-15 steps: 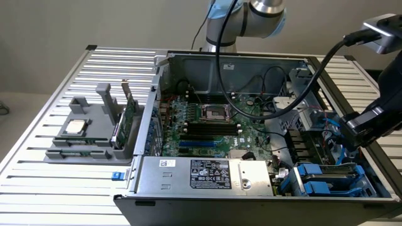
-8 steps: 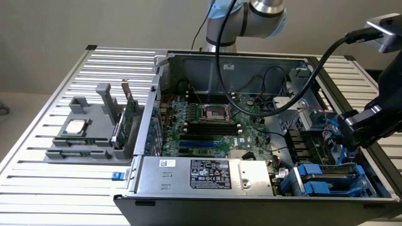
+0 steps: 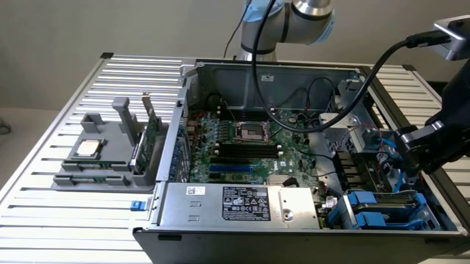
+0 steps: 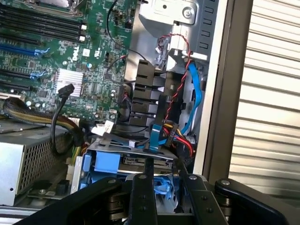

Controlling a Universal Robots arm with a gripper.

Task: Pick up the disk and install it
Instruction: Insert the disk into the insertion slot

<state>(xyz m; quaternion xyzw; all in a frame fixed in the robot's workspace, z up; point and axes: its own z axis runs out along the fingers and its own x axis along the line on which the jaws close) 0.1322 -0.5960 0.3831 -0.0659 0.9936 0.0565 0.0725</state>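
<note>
1. The disk point(image 3: 388, 201) stands on edge in the drive bay point(image 3: 424, 204) at the corner of the computer case point(image 3: 220, 234). Its narrow edge faces up and its blue carrier frame surrounds it.
2. In the wrist view the disk point(image 4: 110, 166) sits just beyond the fingertips, lower than them, with its blue rail visible through the gap between them.
3. The fingers point(image 4: 140, 199) are parted to a middling gap. I see nothing clamped between them, and they hang over the bay without touching the disk, as far as I can tell.
4. A blue data cable point(image 4: 194, 93) and twisted red-and-black wires point(image 4: 180, 89) run down the bay wall, further out from the fingers than the disk.
5. The motherboard point(image 3: 250, 148) lies open inside the case, off to one side of the fingers. The power supply point(image 3: 242, 203) sits beside the bay.
6. Well away from the fingers, outside the case, a grey holder point(image 3: 96, 170) stands on the slatted table point(image 3: 59, 220).
7. The holder carries a square silver processor chip point(image 3: 89, 147) lying flat and a green circuit card point(image 3: 151, 137) standing on edge.
</note>
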